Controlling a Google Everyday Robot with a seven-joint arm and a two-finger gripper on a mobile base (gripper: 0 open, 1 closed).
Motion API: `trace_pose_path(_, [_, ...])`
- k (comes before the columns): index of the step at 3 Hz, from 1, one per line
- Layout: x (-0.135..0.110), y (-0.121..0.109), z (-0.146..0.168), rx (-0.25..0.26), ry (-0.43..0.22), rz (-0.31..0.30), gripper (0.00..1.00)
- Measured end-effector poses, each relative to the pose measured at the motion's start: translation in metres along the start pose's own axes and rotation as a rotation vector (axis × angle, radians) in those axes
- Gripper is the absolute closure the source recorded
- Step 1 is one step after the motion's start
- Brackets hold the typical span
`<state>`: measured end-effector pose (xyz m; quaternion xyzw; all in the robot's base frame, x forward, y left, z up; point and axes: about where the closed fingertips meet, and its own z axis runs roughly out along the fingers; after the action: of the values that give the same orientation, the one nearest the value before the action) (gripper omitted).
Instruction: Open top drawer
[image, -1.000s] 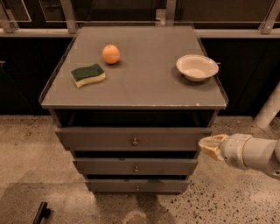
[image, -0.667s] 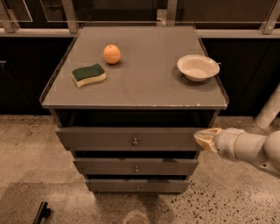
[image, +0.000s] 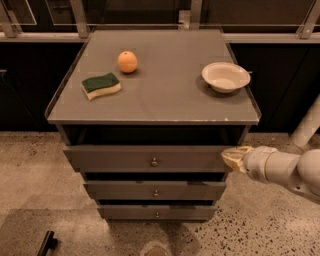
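Observation:
The top drawer (image: 115, 159) is the widest grey front of the three, just under the cabinet's top, with a small round silver knob (image: 154, 162) at its centre. A dark gap shows above its front. My gripper (image: 234, 158), with a cream-coloured tip on a white arm, reaches in from the right. It sits at the right end of the top drawer's front, at the height of the knob and well to the right of it.
On the cabinet's top (image: 165, 95) lie an orange (image: 127, 62), a green-and-yellow sponge (image: 101, 85) and a white bowl (image: 225, 77). Two narrower drawers (image: 155, 191) sit below. A white post (image: 307, 125) stands at right. A black object (image: 47, 244) lies on the speckled floor.
My gripper has moved slightly left, still at the right end of the top drawer's front. The drawer has not visibly moved.

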<state>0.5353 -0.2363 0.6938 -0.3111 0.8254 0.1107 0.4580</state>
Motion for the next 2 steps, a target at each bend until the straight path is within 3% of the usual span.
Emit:
trace_pose_path(1, [-0.0056, -0.0123, 0.0301, -0.003, -0.015, 0.004, 1.0])
trace_pose_path(2, [-0.0065, -0.0104, 0.0292, -0.003, -0.015, 0.004, 1.0])
